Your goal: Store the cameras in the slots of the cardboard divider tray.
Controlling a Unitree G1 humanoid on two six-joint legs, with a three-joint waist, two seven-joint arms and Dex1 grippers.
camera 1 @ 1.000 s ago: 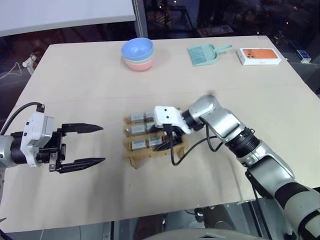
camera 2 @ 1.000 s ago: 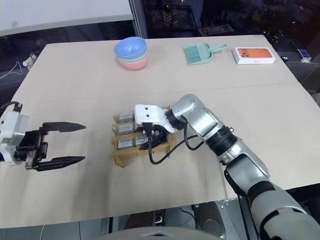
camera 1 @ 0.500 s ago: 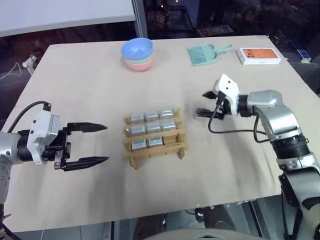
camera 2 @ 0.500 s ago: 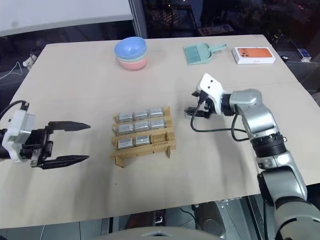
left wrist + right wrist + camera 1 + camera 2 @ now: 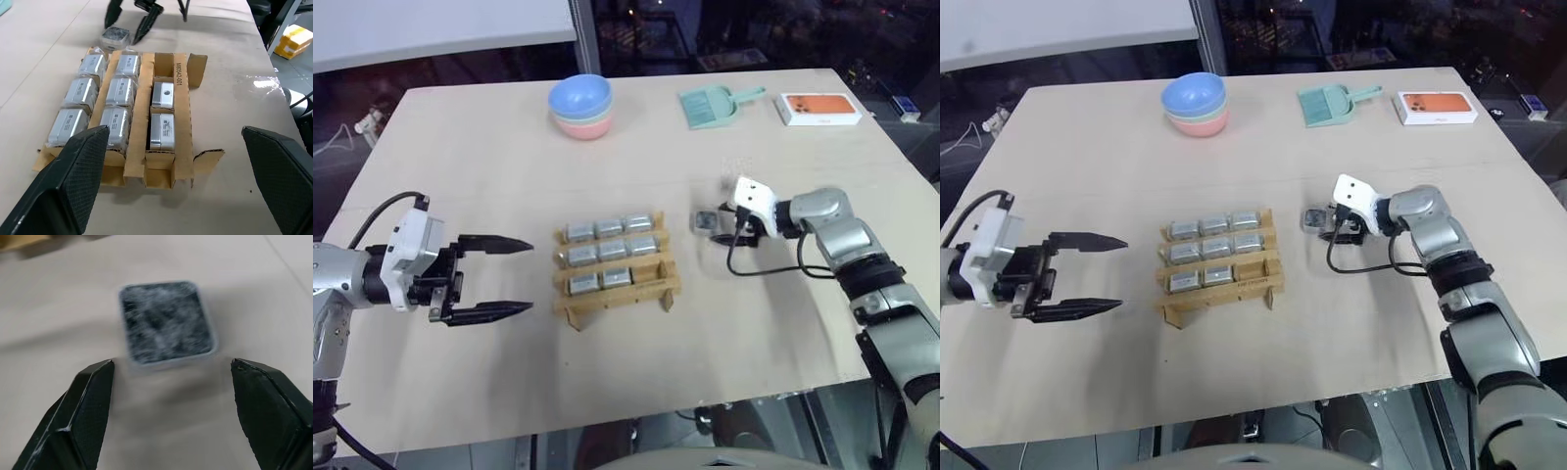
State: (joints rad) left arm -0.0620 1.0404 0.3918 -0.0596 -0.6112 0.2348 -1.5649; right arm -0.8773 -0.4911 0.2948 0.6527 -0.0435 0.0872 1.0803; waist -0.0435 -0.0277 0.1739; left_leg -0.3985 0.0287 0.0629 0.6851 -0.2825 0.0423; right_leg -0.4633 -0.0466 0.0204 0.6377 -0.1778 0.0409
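Loose camera (image 5: 706, 221): on the table, just right of the cardboard divider tray (image 5: 618, 293).
Right gripper (image 5: 727, 231): your nearer arm; jaws wide, empty, camera just ahead.
Tray: 8 filled, 1 slot free.
Left gripper (image 5: 512, 276): wide, empty, well apart.

left tool (image 5: 514, 276) open, level, right tool (image 5: 717, 223) open, lowered

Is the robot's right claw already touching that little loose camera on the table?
Apart. In the right wrist view, the loose camera lies on the table ahead of the open right gripper, bare tabletop showing between it and both fingers.
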